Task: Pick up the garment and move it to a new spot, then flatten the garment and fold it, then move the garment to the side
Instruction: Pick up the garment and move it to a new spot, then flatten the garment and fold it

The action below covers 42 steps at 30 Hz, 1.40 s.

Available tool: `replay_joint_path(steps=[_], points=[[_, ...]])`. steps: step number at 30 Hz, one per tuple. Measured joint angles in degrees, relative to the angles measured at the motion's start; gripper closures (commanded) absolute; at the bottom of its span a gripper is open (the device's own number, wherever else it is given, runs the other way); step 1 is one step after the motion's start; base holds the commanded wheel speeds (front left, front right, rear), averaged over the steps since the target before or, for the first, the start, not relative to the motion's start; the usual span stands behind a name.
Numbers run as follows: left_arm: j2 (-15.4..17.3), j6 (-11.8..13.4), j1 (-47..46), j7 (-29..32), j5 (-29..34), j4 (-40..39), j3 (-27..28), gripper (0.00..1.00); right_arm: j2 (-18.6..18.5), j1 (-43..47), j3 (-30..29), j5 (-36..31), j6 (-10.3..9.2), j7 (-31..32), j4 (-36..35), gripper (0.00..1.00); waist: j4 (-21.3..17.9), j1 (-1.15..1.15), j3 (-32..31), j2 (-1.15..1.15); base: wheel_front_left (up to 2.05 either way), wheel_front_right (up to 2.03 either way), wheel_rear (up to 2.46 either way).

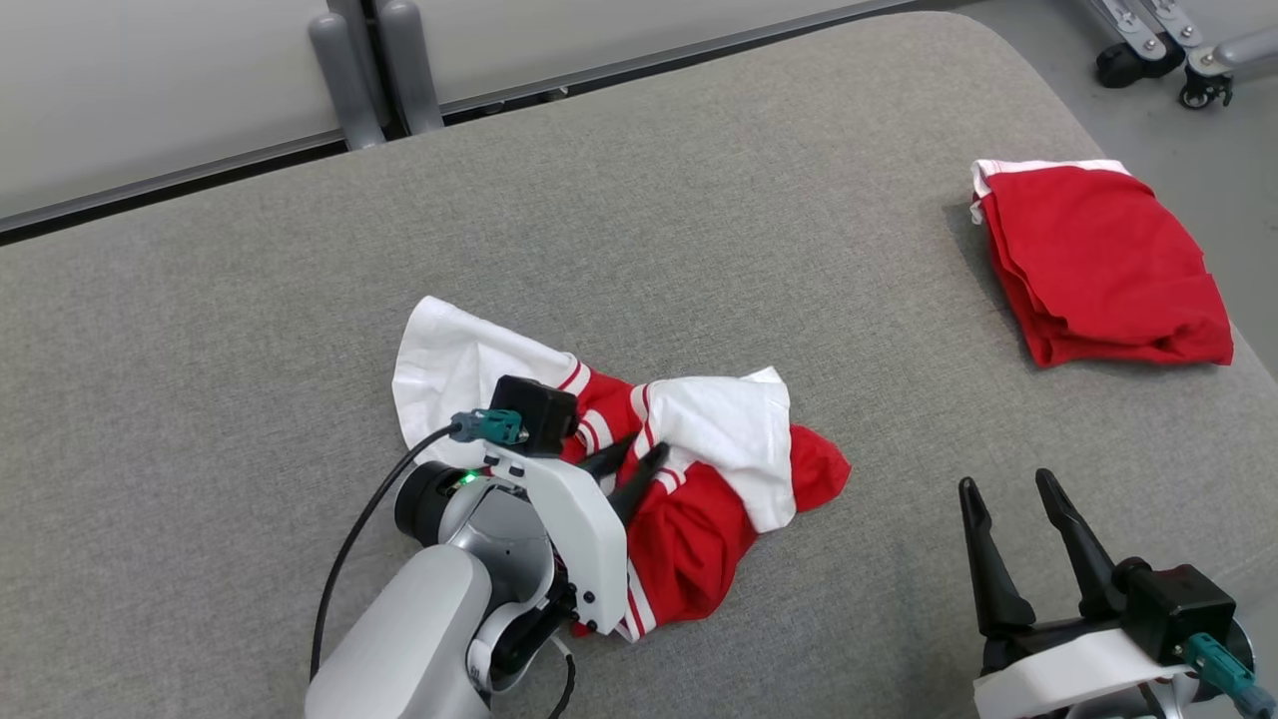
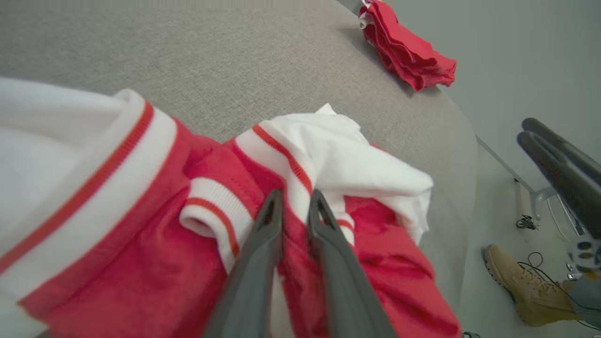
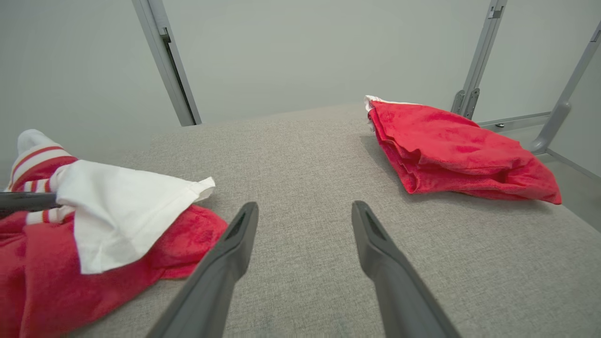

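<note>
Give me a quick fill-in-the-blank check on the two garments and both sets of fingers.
1. The left gripper is closed on the crumpled garment, which is red and ___.
2. The fingers of the right gripper are ___ and hold nothing.
3. The folded red garment lies on the robot's ___ side.
Missing: white; open; right.

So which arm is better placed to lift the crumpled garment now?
Left. The left gripper is on the crumpled garment, fingers nearly closed with a fold of cloth apparently pinched between them. The right gripper stands open over bare cushion, beside the garment and not touching it.
</note>
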Motion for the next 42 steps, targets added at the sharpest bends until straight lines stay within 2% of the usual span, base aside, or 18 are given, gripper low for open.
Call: replay_joint_path(steps=[1, 2, 6, 8, 15, 19, 22, 26, 32, 38, 42], points=[[-0.23, -0.27, -0.5, -2.03, 0.27, 1.45, -0.25, 0.42, 0.01, 0.0, -0.08, 0.0, 0.0, 0.01, 0.18, 0.0, -0.2, 0.0, 0.14, 0.0, 0.0, 0.0, 0.0], [-0.66, -0.31, -0.72, -3.85, 0.19, 2.79, -0.31, 0.0, 0.01, 0.01, -0.35, -0.04, 0.0, 0.0, 0.32, 0.0, -0.21, 0.0, 0.08, 0.0, 0.0, 0.0, 0.0], [-1.31, -0.18, -0.01, -11.71, 0.29, 4.03, -0.78, 0.0, 0.03, 0.16, -1.69, -1.66, 0.0, 0.0, 0.25, 0.0, 0.5, 0.0, -1.44, 0.0, 0.0, 0.0, 0.0], [-1.44, 1.15, 3.96, -18.87, 0.24, 1.19, 0.43, 0.0, 0.04, 1.27, -3.12, -3.49, -0.01, 0.0, -0.33, 0.0, 1.51, 0.0, -3.38, 0.0, 0.0, 0.0, 0.0], [0.45, 6.97, 19.87, -33.62, 1.31, -5.15, 4.54, 0.0, 0.05, 5.24, -7.34, -7.65, -0.01, 0.0, -2.36, 0.0, 5.68, 0.0, -8.64, 0.0, 0.0, 0.0, 0.0], [1.88, 10.4, 28.03, -36.9, 2.48, -6.03, 8.51, 0.0, 0.05, 7.56, -9.43, -9.2, 0.0, 0.0, -3.28, 0.0, 9.29, 0.0, -11.18, 0.0, 0.0, 0.0, 0.0], [1.96, 11.0, 33.01, -37.3, 3.91, -7.24, 12.13, 0.0, 0.05, 9.23, -10.81, -9.32, 0.0, 0.0, -4.09, 0.0, 12.05, 0.0, -12.96, 0.0, 0.0, 0.0, 0.0], [0.98, 9.6, 37.79, -37.47, 7.62, -11.18, 19.08, 0.0, 0.04, 11.05, -12.13, -9.35, 0.0, 0.0, -4.31, 0.0, 15.49, 0.0, -15.07, 0.0, 0.0, 0.0, 0.0], [-0.87, 5.76, 41.75, -37.49, 11.26, -12.13, 25.01, 0.0, 0.04, 12.53, -12.28, -8.9, 0.0, 0.0, -4.09, 0.0, 18.81, 0.0, -17.72, 0.0, 0.0, 0.0, 0.0], [-1.6, 3.71, 41.92, -37.47, 12.46, -12.35, 27.19, 0.0, 0.04, 12.7, -11.36, -8.54, 0.0, 0.0, -3.72, 0.0, 19.01, 0.0, -18.15, 0.0, 0.0, 0.0, 0.0], [-1.69, 2.68, 40.75, -37.49, 11.22, -13.61, 26.29, 0.0, 0.03, 12.6, -10.76, -8.5, 0.0, 0.0, -3.75, 0.0, 18.17, 0.0, -17.59, 0.0, 0.0, 0.0, 0.0]])
